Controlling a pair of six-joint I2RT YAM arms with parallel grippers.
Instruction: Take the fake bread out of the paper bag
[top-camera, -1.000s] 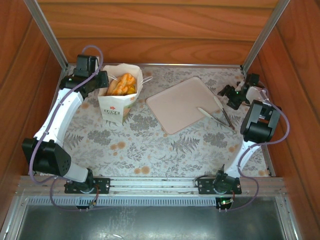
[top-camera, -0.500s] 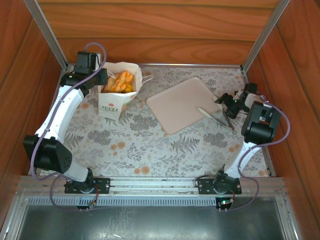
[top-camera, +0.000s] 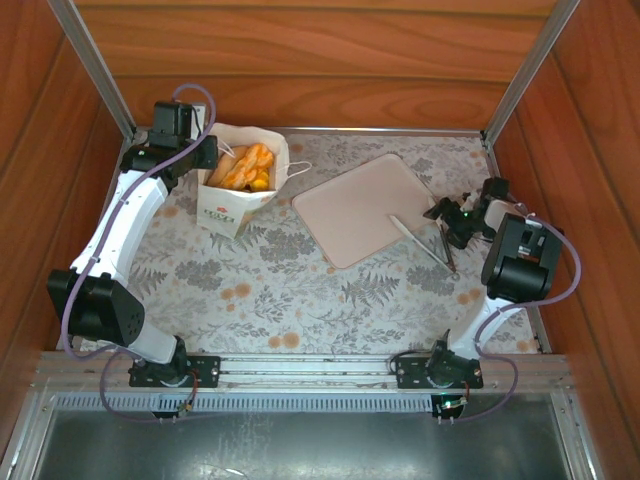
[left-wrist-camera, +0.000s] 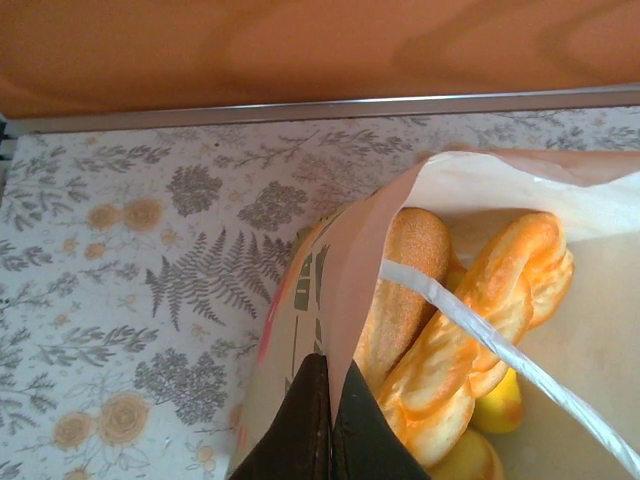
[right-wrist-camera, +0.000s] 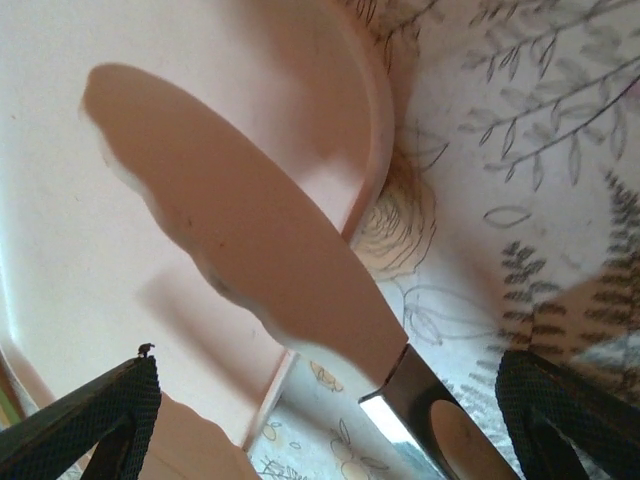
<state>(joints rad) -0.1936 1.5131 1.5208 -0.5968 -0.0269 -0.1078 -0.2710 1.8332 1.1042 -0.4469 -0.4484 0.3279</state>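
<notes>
The white paper bag (top-camera: 228, 208) stands at the back left of the table, tilted, its mouth open. The fake bread (top-camera: 248, 168) fills it, golden-orange; the left wrist view shows a long bun (left-wrist-camera: 408, 285) and a ridged loaf (left-wrist-camera: 495, 295) under a white handle (left-wrist-camera: 520, 365). My left gripper (top-camera: 203, 160) is shut on the bag's (left-wrist-camera: 345, 270) top edge, the paper pinched between its black fingers (left-wrist-camera: 305, 425). My right gripper (top-camera: 447, 216) hangs open over a pair of tongs (top-camera: 420, 238) at the tray's right side; its fingers (right-wrist-camera: 95, 420) straddle the tongs' beige tip (right-wrist-camera: 250, 240).
A beige square tray (top-camera: 350, 205) lies in the middle right, its rim (right-wrist-camera: 375, 130) under the tongs' tip. The tongs' metal arm (right-wrist-camera: 425, 405) lies on the flowered tablecloth (top-camera: 290, 290). Wooden walls (top-camera: 300, 60) close in the back and sides.
My right gripper has moved nearer and leftward, down over the tongs, jaws wide. My left gripper has drawn the bag's edge slightly back, tilting the bag.
</notes>
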